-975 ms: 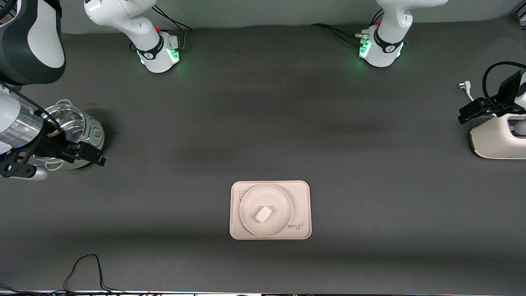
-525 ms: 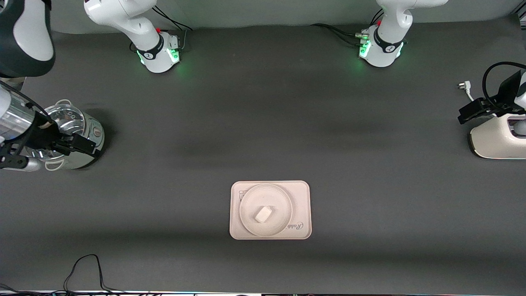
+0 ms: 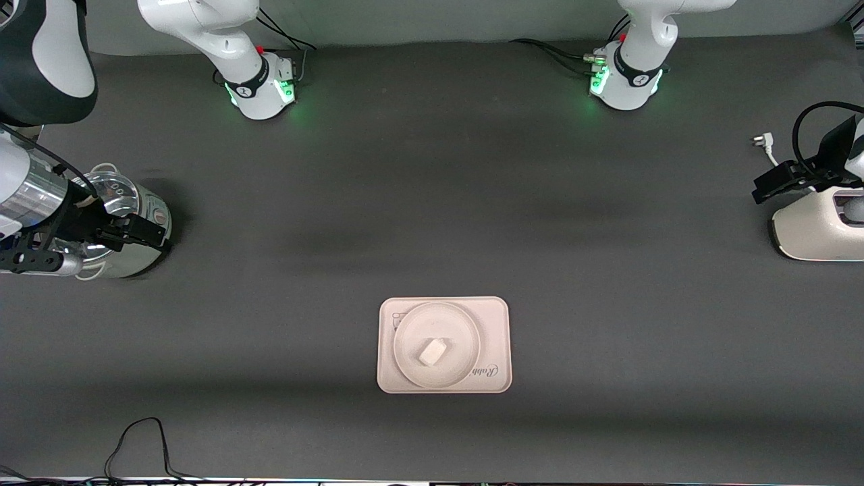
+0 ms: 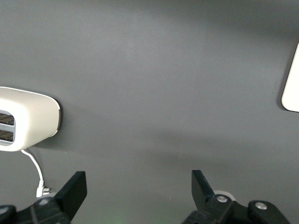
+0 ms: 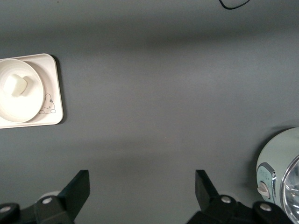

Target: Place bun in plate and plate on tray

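The small off-white bun (image 3: 432,351) lies in the round cream plate (image 3: 466,334). The plate sits on the pinkish-beige tray (image 3: 496,317) in the middle of the table, near the front camera. The right wrist view also shows the bun (image 5: 15,85), the plate (image 5: 23,109) and the tray (image 5: 52,74). My right gripper (image 3: 150,233) is open and empty, up over the cooker at the right arm's end; its own view (image 5: 140,186) shows bare table between the fingers. My left gripper (image 3: 766,189) is open and empty over the toaster, waiting, also seen in its own view (image 4: 138,189).
A pale green cooker (image 3: 128,209) with a glass lid stands at the right arm's end, also in the right wrist view (image 5: 280,172). A white toaster (image 3: 813,233) with a loose plug (image 3: 761,142) stands at the left arm's end. A black cable (image 3: 145,439) lies by the front edge.
My right gripper has drawn back toward the robots' bases over the cooker. The left arm, bun, plate and tray have not moved.
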`<action>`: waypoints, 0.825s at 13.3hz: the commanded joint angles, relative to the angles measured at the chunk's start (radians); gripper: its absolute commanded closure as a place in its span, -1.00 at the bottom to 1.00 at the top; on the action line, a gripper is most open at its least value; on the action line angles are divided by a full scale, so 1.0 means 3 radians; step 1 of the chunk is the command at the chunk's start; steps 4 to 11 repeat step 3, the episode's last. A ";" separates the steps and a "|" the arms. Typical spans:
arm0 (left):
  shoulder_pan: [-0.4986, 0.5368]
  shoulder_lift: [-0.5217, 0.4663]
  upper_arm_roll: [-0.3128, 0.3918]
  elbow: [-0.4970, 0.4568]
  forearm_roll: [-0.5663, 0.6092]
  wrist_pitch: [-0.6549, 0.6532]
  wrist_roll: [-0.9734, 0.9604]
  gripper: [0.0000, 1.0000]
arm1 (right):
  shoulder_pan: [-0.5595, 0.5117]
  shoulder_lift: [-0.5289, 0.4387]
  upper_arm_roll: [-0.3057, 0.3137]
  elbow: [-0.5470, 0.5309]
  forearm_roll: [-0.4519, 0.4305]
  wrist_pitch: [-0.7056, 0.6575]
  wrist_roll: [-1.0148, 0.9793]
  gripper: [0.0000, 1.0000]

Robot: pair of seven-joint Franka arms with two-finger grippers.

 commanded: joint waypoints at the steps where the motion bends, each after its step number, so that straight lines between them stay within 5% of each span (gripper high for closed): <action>1: 0.0001 -0.0066 0.0021 -0.0037 -0.0034 -0.0048 0.0064 -1.00 | -0.0072 -0.0162 0.0028 -0.0148 -0.0081 0.0047 -0.0047 -1.00; 11: 0.0001 -0.0066 0.0021 -0.0037 -0.0034 -0.0053 0.0064 -1.00 | -0.0067 -0.0208 -0.0028 -0.0209 -0.0086 0.0042 -0.0052 -1.00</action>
